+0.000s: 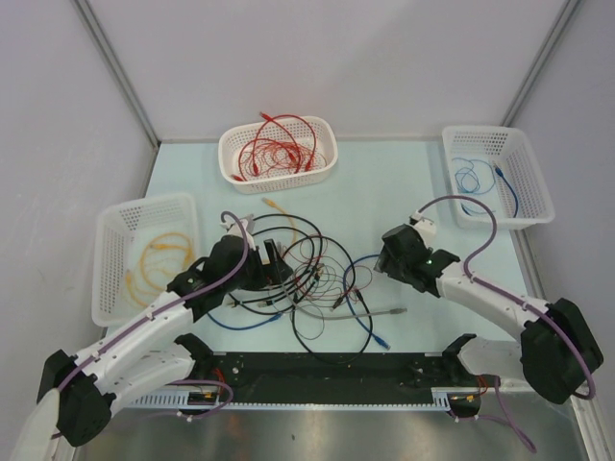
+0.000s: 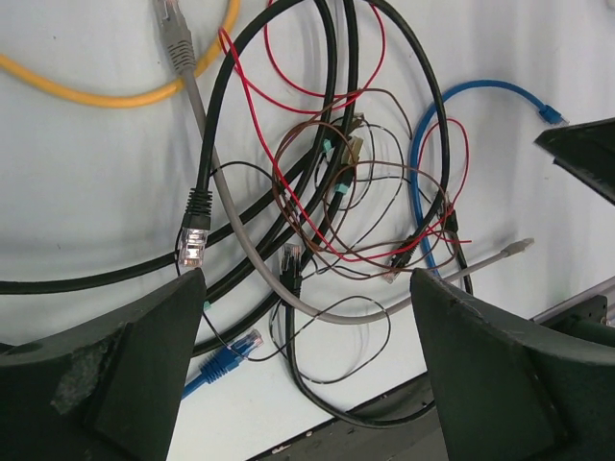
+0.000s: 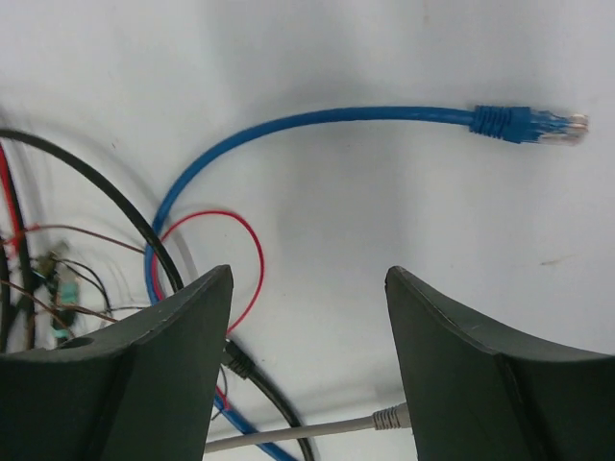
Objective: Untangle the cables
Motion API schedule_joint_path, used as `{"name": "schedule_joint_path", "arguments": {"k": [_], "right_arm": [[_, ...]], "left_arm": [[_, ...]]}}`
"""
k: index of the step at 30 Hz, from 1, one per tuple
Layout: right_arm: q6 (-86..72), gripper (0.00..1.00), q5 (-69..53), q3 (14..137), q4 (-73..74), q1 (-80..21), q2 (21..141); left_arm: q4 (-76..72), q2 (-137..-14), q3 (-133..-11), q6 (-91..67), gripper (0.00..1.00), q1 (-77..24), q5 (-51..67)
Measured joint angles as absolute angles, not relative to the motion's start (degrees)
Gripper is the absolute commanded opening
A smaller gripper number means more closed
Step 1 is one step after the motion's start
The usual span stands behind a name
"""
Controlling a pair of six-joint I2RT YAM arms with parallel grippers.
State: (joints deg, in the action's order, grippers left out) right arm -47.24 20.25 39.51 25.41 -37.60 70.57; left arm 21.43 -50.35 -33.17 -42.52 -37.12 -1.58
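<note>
Left gripper (image 2: 307, 288): jaws spread wide, nothing between them; it hovers over the near-left side of the cables (image 1: 312, 274), which lie in one knotted heap at the middle of the table (image 1: 384, 192). Right gripper (image 3: 307, 274): likewise wide and empty, at the heap's right edge, above a blue cable (image 3: 317, 117) whose plug end lies free on bare table. Far basket (image 1: 279, 181) holds red cables; left basket (image 1: 110, 274) yellow; right basket (image 1: 531, 178) blue (sorting by colour, I judge).

Risks:
- a black plug (image 2: 195, 230), a grey cable (image 2: 235, 240) and thin brown wires (image 2: 317, 154) cross closely below the left fingers; closing here would likely pinch several strands, and a lift would then drag the whole heap
- pulling a mid-loop, not an end, would tighten the knot
- a thin red wire (image 3: 255, 240) loops beside the blue cable; hauling blue could snag it
</note>
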Motion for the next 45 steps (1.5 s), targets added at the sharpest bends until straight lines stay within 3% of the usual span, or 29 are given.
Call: {"name": "schedule_joint_path", "arguments": {"k": [7,21,32,45], "right_arm": [[-55.5,0.71,22.6,38.5,25.6,-32.5,66.2],[-53.3,0.68,22.2,38.3,24.4,-23.2,73.8],[-45.9,0.64,16.1,38.2,24.4,-45.8,63.5],[-43.2,0.58,14.7,41.2,33.7,-65.9,69.4]], "left_arm": [[21.3,-50.3,-32.6,-43.2,0.93,-37.1,-1.8],[21.1,-49.3,-30.9,-43.1,0.93,-37.2,-1.2],[20.9,-49.6,-31.7,-38.8,0.93,-39.3,1.2],[20.1,-52.5,-31.8,-39.0,0.93,-41.1,1.8]]}}
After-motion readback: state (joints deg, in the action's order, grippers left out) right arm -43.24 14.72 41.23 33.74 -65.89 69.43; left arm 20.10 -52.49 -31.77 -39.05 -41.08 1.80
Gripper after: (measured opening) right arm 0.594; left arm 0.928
